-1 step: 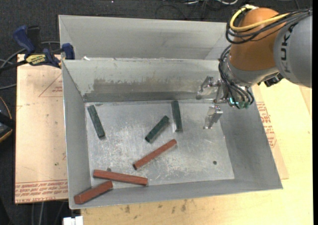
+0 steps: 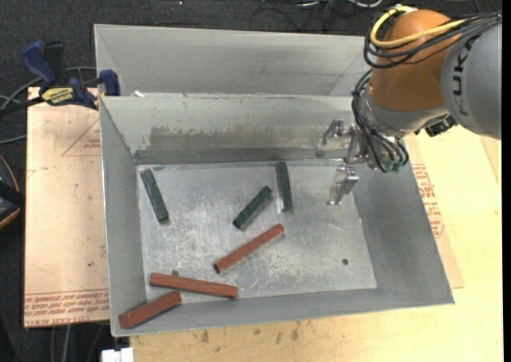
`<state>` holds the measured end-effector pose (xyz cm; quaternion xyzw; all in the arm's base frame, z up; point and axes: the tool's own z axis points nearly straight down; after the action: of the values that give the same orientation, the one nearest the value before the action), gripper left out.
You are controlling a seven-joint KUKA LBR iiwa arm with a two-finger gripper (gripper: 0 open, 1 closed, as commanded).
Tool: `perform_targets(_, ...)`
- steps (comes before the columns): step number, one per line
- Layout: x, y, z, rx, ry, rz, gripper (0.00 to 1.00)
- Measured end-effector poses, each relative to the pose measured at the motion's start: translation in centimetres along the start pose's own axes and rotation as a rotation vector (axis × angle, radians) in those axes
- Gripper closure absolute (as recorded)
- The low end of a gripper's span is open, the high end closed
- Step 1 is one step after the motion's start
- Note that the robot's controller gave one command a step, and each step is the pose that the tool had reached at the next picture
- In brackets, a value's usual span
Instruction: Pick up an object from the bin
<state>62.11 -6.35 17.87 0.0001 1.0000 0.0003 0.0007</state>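
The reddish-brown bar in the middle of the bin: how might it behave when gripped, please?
The reddish-brown bar looks straight and square-edged, so it is probably stiff and unlikely to roll. Being long and slim, it may tilt if gripped near one end.

Even overhead light was noted. Pale sheen was seen on the back wall of the bin [image 2: 239, 65]; only faint shadows were cast on its floor.
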Motion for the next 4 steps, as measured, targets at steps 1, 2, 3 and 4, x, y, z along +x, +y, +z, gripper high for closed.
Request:
perform_targets(1, 0.1, 2.8, 3.8, 0.001, -0.003, -0.131, 0.0)
perform_targets(2, 0.6, 8.8, 5.2, -0.001, 0.001, -0.189, 0.0)
perform_targets(3, 1.0, 10.0, 4.1, -0.001, -0.002, -0.363, 0.0)
perform_targets(4, -0.6, 12.7, 10.2, 0.0, -0.004, -0.471, 0.0)
